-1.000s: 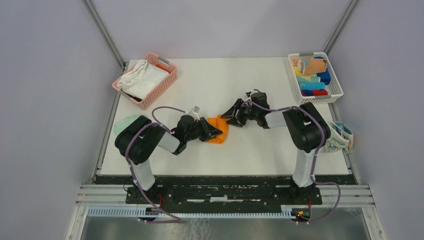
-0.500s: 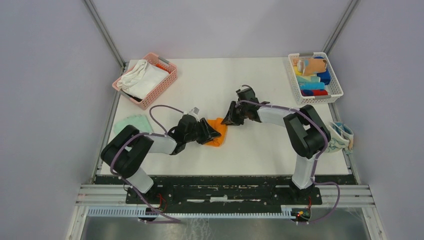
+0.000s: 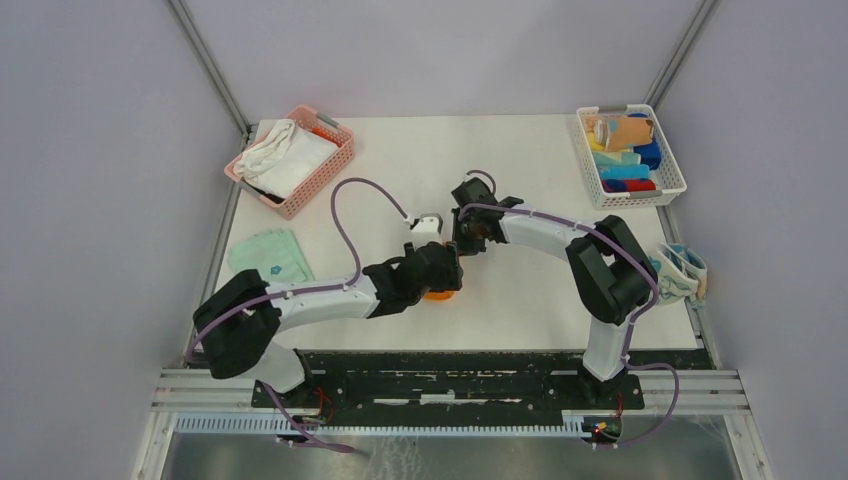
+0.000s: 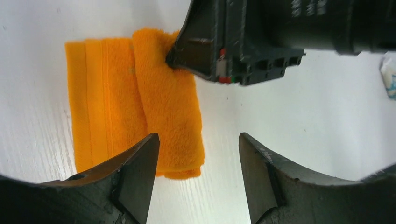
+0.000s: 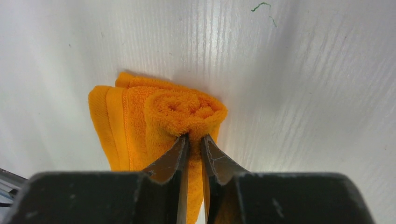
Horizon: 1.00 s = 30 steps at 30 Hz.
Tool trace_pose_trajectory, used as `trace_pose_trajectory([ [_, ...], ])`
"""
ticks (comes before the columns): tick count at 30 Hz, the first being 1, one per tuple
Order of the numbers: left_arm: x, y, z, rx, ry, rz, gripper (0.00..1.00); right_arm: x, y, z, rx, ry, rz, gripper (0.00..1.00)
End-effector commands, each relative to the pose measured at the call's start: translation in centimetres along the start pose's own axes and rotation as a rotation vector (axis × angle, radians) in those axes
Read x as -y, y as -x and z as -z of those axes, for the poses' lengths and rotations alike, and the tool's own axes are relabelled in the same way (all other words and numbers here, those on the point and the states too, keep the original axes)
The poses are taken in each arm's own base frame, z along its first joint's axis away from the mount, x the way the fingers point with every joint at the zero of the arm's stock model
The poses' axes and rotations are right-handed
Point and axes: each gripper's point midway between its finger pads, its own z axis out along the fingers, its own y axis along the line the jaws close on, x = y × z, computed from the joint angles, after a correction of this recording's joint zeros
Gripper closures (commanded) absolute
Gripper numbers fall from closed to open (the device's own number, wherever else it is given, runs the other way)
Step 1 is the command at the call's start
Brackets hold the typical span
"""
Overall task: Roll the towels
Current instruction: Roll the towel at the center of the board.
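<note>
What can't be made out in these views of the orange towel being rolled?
- Top view: orange terry towel mostly hidden beneath the left gripper.
- Right wrist view: right gripper covers the roll's near end; pinched amount unclear.
- Left wrist view: towel's near corner behind one jaw.
- Top view: white mesh basket contents too small.

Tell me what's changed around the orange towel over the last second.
The left pincer opened, letting go of the orange towel, and rose above it. The right pincer closed on the towel's rolled end. The mint towel stayed where it was.
</note>
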Motion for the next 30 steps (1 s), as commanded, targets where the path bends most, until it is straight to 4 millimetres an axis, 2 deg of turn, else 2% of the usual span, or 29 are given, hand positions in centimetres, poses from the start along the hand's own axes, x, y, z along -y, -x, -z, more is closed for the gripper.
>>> trace_pose_trajectory([
  [1, -1.4, 1.2, -1.5, 0.085, 0.173, -0.152, 0.30, 1.1, -0.6, 0.4, -0.017, -0.078, 0.006, 0.80],
  [8, -1.7, -1.2, -4.0, 0.049, 0.232, -0.238, 0.38, 0.6, -0.5, 0.6, -0.014, -0.055, -0.001, 0.79],
  [9, -2.0, -1.6, -4.3, 0.038, 0.244, -0.250, 0.42, 0.4, -0.5, 0.6, -0.017, -0.044, -0.003, 0.79],
  [12, -2.5, -2.4, -4.4, 0.028, 0.261, -0.260, 0.62, -0.6, -0.1, 1.0, -0.011, 0.000, -0.006, 0.77],
  [16, -2.8, -2.2, -3.6, 0.038, 0.218, -0.235, 0.76, -2.1, 1.0, 2.5, 0.025, 0.093, -0.003, 0.69],
  [20, -2.6, -2.1, -2.8, 0.019, 0.084, -0.148, 0.86, -3.5, 2.5, 4.5, 0.072, 0.243, -0.051, 0.58],
  [24, -2.9, -1.4, -2.2, -0.015, -0.104, 0.047, 0.91, -4.3, 3.5, 6.0, 0.105, 0.406, -0.137, 0.46],
  [27, -3.5, -1.1, -1.9, -0.036, -0.225, 0.195, 0.91, -4.5, 3.3, 5.8, 0.090, 0.477, -0.169, 0.38],
  [30, -3.9, -1.0, -1.9, -0.057, -0.298, 0.286, 0.91, -5.0, 2.4, 4.4, 0.054, 0.536, -0.207, 0.34],
])
